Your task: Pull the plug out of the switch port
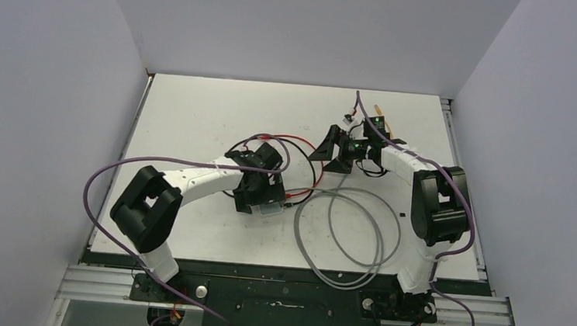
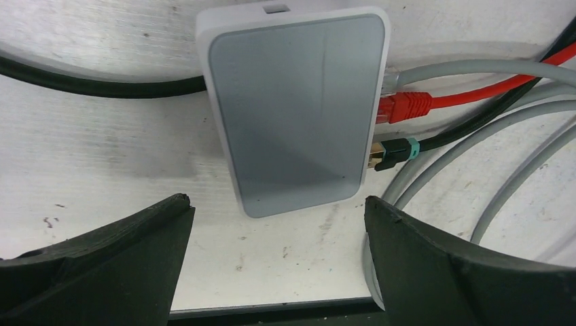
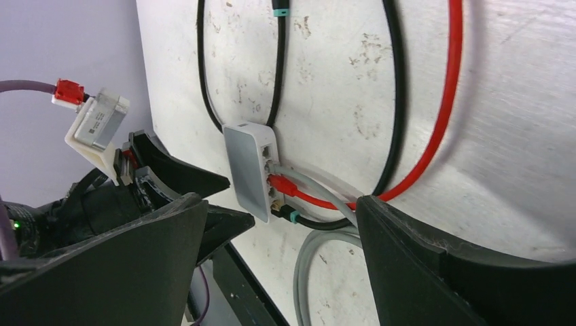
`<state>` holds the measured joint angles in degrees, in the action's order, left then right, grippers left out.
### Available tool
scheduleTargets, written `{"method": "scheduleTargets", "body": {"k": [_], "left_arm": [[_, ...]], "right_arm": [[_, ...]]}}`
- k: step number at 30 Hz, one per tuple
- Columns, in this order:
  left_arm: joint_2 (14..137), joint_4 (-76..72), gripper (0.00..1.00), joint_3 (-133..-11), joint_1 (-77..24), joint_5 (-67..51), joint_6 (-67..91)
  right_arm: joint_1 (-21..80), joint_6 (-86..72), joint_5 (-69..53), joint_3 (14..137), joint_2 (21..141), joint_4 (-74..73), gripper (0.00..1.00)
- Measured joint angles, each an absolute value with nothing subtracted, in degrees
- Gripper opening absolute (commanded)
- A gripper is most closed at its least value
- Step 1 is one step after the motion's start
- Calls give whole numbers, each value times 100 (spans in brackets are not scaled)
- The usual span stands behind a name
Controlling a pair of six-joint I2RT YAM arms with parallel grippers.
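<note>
The switch (image 2: 299, 109) is a pale grey-blue box lying flat on the white table, directly below my left gripper (image 2: 277, 204). That gripper is open, with a finger on either side of the box's near end and nothing between them. Three plugs sit in the sockets on its right edge: a grey one (image 2: 390, 79), a red one (image 2: 405, 106) and a black one with a teal band (image 2: 395, 152), which shows a gold metal tip. My right gripper (image 3: 280, 204) hangs open some way off, facing the switch (image 3: 248, 170) and its red plug (image 3: 282, 183).
A grey cable (image 1: 341, 245) loops wide over the near table between the arms. A red cable (image 1: 295, 140) and a black cable (image 1: 311, 176) curve away behind the switch (image 1: 270, 208). The dark front edge of the table (image 2: 272, 309) lies just below the left fingers.
</note>
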<state>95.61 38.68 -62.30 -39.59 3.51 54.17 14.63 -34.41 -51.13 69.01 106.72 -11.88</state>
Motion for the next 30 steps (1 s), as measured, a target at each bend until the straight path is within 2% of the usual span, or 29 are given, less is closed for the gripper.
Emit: {"method": "scheduleTargets", "body": {"k": [20, 24, 28, 30], "left_arm": [[10066, 3972, 96, -6595, -4104, 425, 5802], [10213, 3981, 99, -6657, -4088, 425, 5837], [10324, 4010, 87, -6768, -4082, 427, 5894], [10344, 4016, 76, -6814, -4082, 434, 5920]], "right_arm": [[1402, -3203, -5153, 6855, 10661, -1391, 84], [1402, -3190, -5175, 6855, 10661, -1402, 84], [1402, -3183, -5190, 6851, 10661, -1413, 84], [1402, -3170, -5192, 6845, 10661, -1426, 84]]}}
